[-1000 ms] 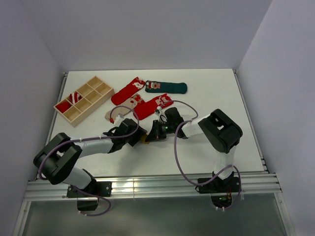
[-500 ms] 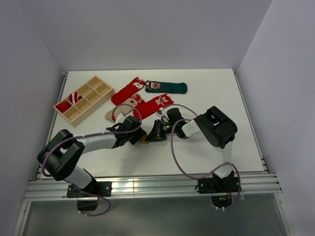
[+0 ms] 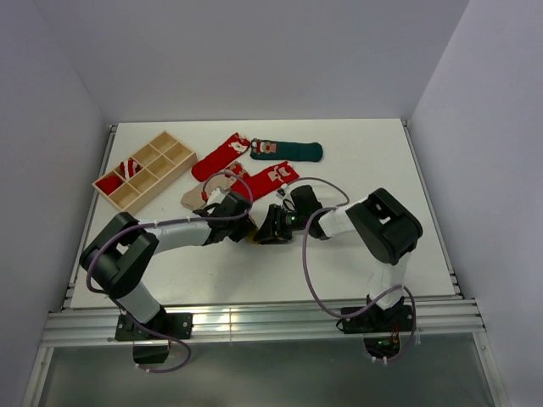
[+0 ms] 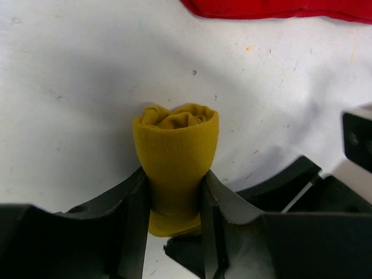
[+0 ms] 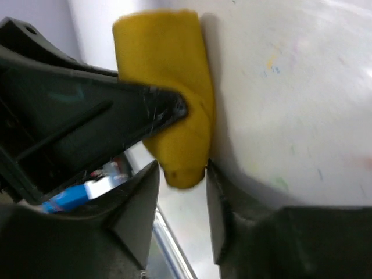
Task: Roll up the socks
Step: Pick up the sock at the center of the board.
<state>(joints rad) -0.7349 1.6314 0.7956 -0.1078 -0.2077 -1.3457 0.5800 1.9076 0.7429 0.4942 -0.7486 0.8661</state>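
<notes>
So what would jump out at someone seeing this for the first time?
Mid-table, the left gripper pinches a mustard sock roll while the right gripper straddles its tip. Beyond them lie red socks and a dark green sock, with a wooden tray at the far left.

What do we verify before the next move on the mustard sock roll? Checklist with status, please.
1. Mustard roll pinched by left jaws: ok, pressed on both sides.
2. Roll compact: ok, no loose tail in the left wrist view.
3. Right jaws clear of roll: not ok, its end sits between them.
4. Free compartment in wooden tray: ok, several show bare wood.
5. Roll lifted off table: cannot tell.
</notes>
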